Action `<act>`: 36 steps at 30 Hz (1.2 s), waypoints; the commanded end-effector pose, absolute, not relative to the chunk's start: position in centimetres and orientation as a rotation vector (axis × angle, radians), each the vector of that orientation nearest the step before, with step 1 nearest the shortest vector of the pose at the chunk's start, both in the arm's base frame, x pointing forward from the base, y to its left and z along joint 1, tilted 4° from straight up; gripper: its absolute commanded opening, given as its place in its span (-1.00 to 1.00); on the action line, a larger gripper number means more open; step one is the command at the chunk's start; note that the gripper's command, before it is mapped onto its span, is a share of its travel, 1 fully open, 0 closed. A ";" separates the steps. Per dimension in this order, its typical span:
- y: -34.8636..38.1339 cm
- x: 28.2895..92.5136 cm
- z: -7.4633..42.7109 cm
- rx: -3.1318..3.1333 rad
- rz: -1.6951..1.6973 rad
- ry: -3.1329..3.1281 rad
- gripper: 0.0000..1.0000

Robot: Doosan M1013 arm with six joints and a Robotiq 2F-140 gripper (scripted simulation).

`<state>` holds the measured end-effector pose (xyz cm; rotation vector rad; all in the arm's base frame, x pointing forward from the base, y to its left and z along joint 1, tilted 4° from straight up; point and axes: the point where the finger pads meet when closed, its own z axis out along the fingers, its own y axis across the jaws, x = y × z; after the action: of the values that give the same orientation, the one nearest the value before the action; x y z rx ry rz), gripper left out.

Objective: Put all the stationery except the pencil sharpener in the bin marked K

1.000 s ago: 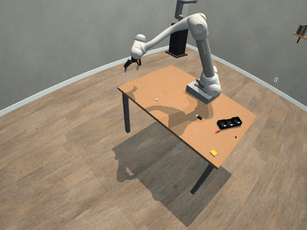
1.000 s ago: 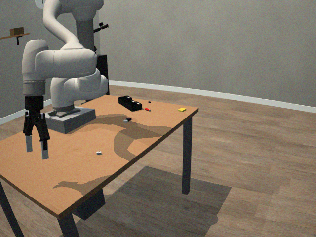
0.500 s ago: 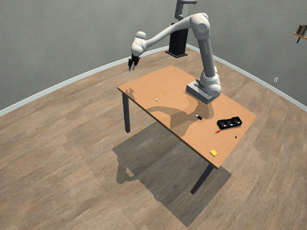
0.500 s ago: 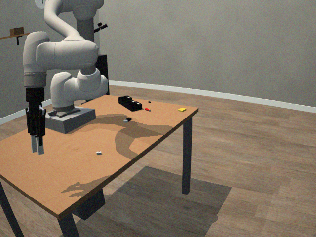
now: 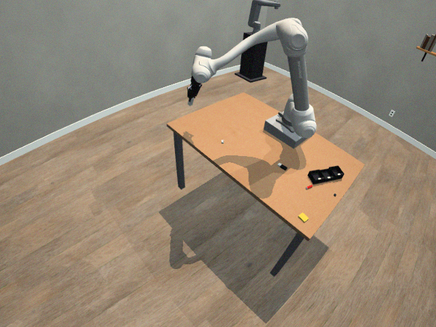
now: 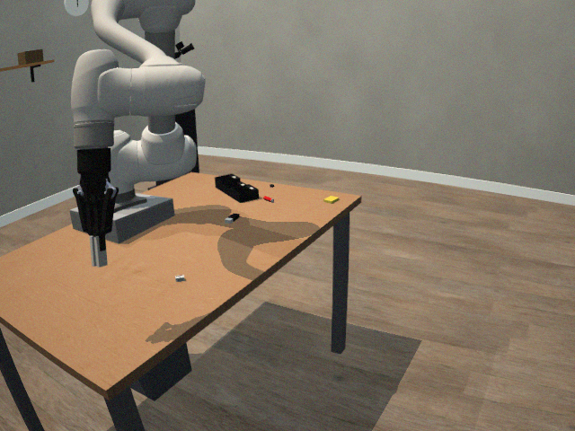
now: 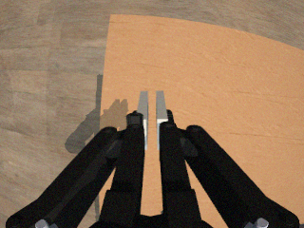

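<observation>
Well apart from the shut, empty gripper (image 5: 190, 102) lies the bin tray (image 5: 325, 174).

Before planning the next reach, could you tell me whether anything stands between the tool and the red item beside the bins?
Nothing visible blocks it. The tool, shut on nothing, hangs over the table's far corner; the red item lies in open view beside the bins.

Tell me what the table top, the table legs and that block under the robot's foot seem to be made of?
Table top: looks like wood or fibreboard, a flat, matt orange-brown with no clear grain. Table legs: probably painted metal, since they are dark, slim, square and uniform. Base block under the arm: perhaps metal, plain matt grey with crisp edges, though the look leaves it open.
</observation>
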<state>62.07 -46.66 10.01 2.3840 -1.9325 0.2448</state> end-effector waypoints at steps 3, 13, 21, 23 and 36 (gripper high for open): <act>-43.8 62.0 10.1 2.458 0.217 -1.853 -0.70; -39.4 62.2 10.6 2.535 0.201 -1.757 -0.70; -34.4 62.1 11.1 2.651 0.174 -1.596 -0.70; -34.4 62.1 11.1 2.651 0.174 -1.596 -0.70; -27.8 61.3 11.7 2.833 0.128 -1.291 -0.70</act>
<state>62.02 -29.99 11.84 2.7668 -1.4028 0.1573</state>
